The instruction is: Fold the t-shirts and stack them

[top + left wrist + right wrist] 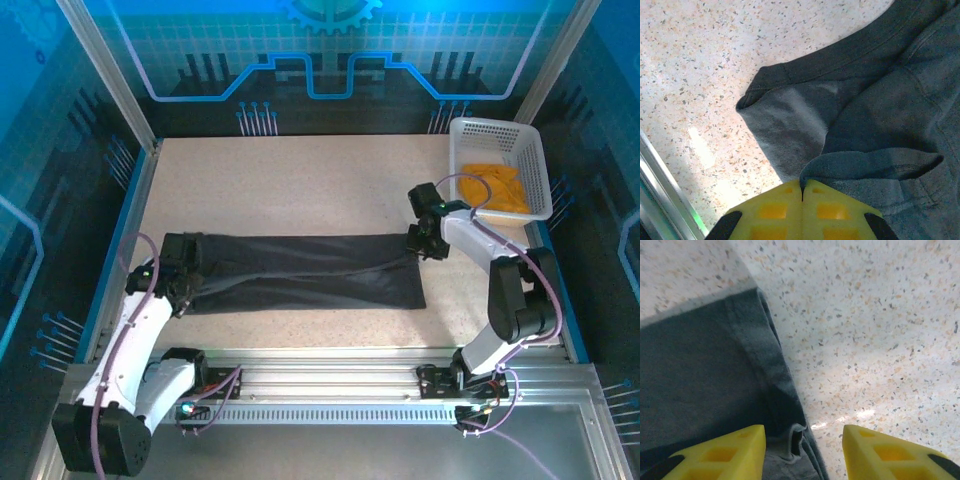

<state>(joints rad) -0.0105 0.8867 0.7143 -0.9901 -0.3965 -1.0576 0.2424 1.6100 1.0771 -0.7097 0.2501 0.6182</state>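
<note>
Lying flat mid-table, the grey shirt (300, 272) is laid out as a long band running left to right between the two grippers. Lengthwise creases are seen along it. The right end is squared off and the left end is bunched.

Left end: the left gripper (188, 270) is set on the cloth. In the left wrist view its yellow fingers (770, 215) are pressed together, with a raised fold of hem pinched at the tips. A sleeve (785, 120) is seen just beyond them, lying flat on the table (300, 180) with its lighter inner face showing.

Right end: the right gripper (425, 243) is placed at the band's far right corner. In the right wrist view its fingers (715, 452) are spread wide, with the hem edge running up between them. One finger is over cloth, the other over bare table. Contact with the cloth cannot be told.

The orange shirt (495, 188) is seen crumpled inside the white basket (497, 128), which is set at the table's far right corner. It is well apart from the grey shirt and nearer the right gripper than the left.
</note>
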